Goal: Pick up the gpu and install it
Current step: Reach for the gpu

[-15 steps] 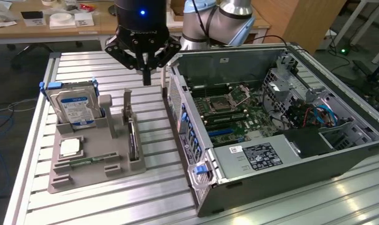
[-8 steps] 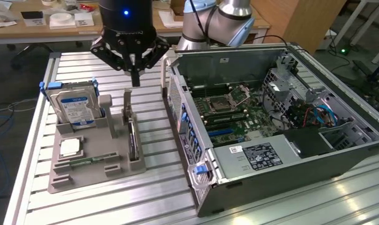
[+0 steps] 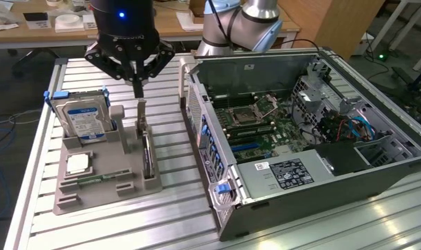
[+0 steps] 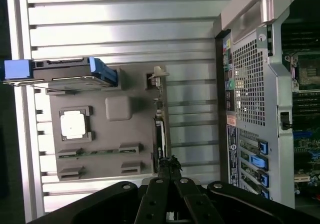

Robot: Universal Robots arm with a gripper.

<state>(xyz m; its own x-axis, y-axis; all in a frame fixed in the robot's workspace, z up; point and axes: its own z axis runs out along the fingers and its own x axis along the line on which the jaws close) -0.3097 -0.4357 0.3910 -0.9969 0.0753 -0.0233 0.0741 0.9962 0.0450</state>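
The gpu (image 3: pixel 147 148) stands on its edge in a slot of the grey holder tray (image 3: pixel 116 159), silver bracket end uppermost at the far side. From the wrist it appears edge-on as a thin dark strip (image 4: pixel 159 119). My gripper (image 3: pixel 137 92) hangs straight down well above the card, fingers shut together with nothing between them. In the wrist view the gripper (image 4: pixel 169 165) overlaps the card's near end. The tips do not touch the card.
An open computer case (image 3: pixel 377 172) lies at the exterior view's right, motherboard (image 3: pixel 262 127) exposed; its rear panel (image 4: pixel 250 84) is close beside the tray. The tray also holds a blue-labelled hard drive (image 3: pixel 85 117), a processor chip (image 3: pixel 78 164) and a memory stick (image 3: pixel 96 178). All rests on a slatted aluminium table (image 3: pixel 162 219).
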